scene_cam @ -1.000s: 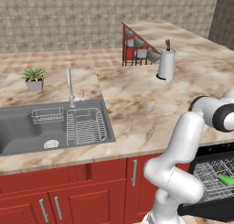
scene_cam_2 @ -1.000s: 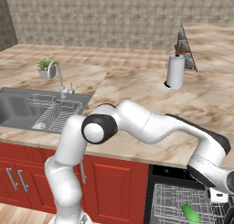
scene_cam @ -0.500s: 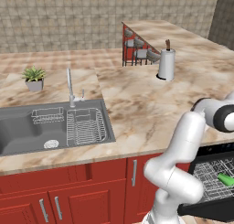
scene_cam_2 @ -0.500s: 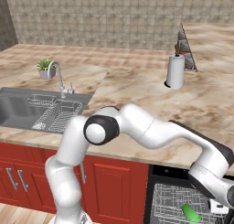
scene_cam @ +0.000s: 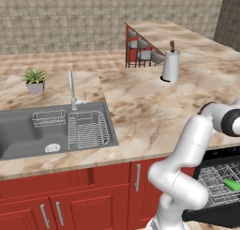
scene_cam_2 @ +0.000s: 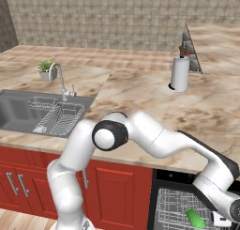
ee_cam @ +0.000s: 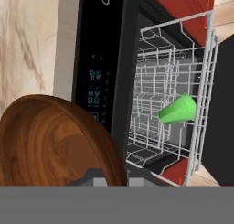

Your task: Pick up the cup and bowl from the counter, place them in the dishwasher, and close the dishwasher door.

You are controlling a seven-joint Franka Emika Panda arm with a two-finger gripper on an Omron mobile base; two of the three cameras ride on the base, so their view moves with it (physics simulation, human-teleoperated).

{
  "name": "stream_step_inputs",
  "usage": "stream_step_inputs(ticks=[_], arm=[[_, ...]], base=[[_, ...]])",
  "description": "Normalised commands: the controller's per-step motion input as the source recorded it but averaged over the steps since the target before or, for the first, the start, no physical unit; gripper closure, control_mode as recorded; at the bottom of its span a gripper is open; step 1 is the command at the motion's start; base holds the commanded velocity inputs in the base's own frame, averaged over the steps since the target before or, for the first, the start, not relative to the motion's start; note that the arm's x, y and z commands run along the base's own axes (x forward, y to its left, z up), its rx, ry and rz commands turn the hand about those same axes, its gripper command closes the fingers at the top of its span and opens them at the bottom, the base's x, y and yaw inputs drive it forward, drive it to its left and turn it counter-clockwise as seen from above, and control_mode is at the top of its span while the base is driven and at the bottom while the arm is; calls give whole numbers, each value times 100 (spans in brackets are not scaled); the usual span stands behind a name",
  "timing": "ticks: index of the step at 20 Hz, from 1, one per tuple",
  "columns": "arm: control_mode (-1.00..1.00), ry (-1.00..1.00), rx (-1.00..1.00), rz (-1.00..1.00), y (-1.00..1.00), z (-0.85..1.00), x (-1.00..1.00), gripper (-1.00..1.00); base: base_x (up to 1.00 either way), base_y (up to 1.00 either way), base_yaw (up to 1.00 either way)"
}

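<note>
I read the scene from the sink (scene_cam: 56, 130) rightward. Behind it stood a small potted plant (scene_cam: 35, 80); the faucet (scene_cam: 72, 90) rose at its back edge. Well to the right of the sink, on the marble table (scene_cam: 140, 107), a paper towel holder (scene_cam: 170, 66) stood upright with bar stools behind it (scene_cam: 140, 48). Further right and below the table edge, the dishwasher (ee_cam: 105, 58) was open, its wire rack (ee_cam: 173, 104) pulled out over the lowered dishwasher door (scene_cam: 215, 215).

The green cup (ee_cam: 179, 109) already lay on its side in that rack. The wooden bowl (ee_cam: 55, 143) was right at the hand (scene_cam_2: 220, 219), close against the camera, above the dishwasher's control panel; with the fingers drawn nearly together, I judged them clamped on the bowl's thin rim, though the contact itself was hidden.

I judged the bowl stiff, light and not fragile, but smooth-finished, so a rim pinch could let it pivot or slip. Holding the wall near the lip, one finger inside and one outside, seemed the sound grip. The wire tines might snag it on lowering.
</note>
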Motion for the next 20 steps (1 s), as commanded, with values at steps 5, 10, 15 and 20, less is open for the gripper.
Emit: stream_step_inputs(ticks=[5, 10, 15, 20], arm=[[-100, 0, 0, 0, 0, -40, -11, 100], [-100, 0, 0, 0, 0, -52, -6, 100], [-100, 0, 0, 0, 0, -53, 0, 100], [-100, 0, 0, 0, 0, -51, 0, 100]], base=[[0, 0, 0], [0, 0, 0], [0, 0, 0], [0, 0, 0]])
